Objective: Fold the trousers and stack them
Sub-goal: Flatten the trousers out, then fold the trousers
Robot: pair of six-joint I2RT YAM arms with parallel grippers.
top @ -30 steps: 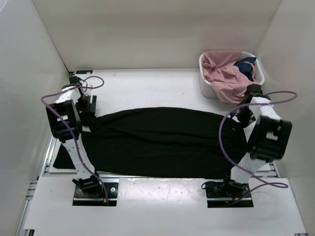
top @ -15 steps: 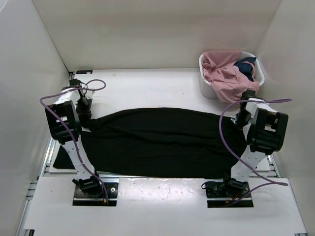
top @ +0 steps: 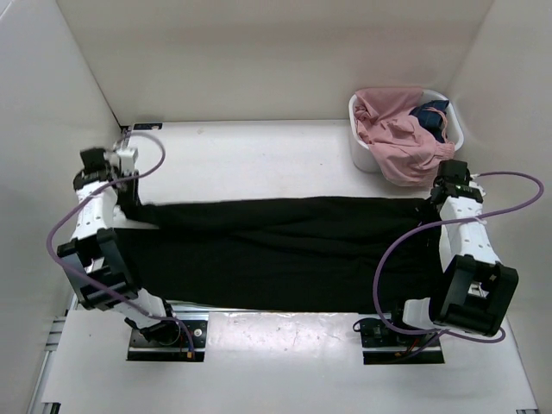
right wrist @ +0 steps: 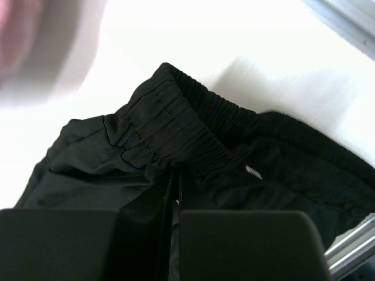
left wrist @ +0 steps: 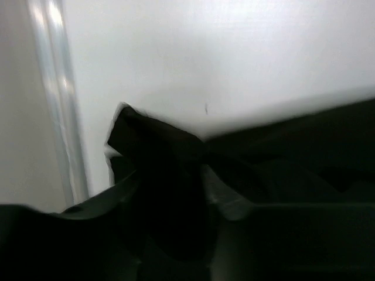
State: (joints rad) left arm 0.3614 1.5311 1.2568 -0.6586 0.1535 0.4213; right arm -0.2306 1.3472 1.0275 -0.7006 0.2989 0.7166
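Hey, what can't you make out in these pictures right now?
1. Left wrist view: blurred; the left gripper and the trousers merge, both being dark.
2. Top view: the fingertips of both arms, hidden under their own wrists.
3. Top view: what lies in the basket under the pink garment.
4. Right wrist view: beyond the right gripper, a pink blur at top left, out of focus and cut by the edge.

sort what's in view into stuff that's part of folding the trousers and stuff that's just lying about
Part of the job:
- black trousers, held at both ends
- left tool, pinching one end
- right tool, pinching the waistband end

Just lying about:
- white basket, far right corner
- pink garment, piled in the basket
- dark blue garment, in the basket too
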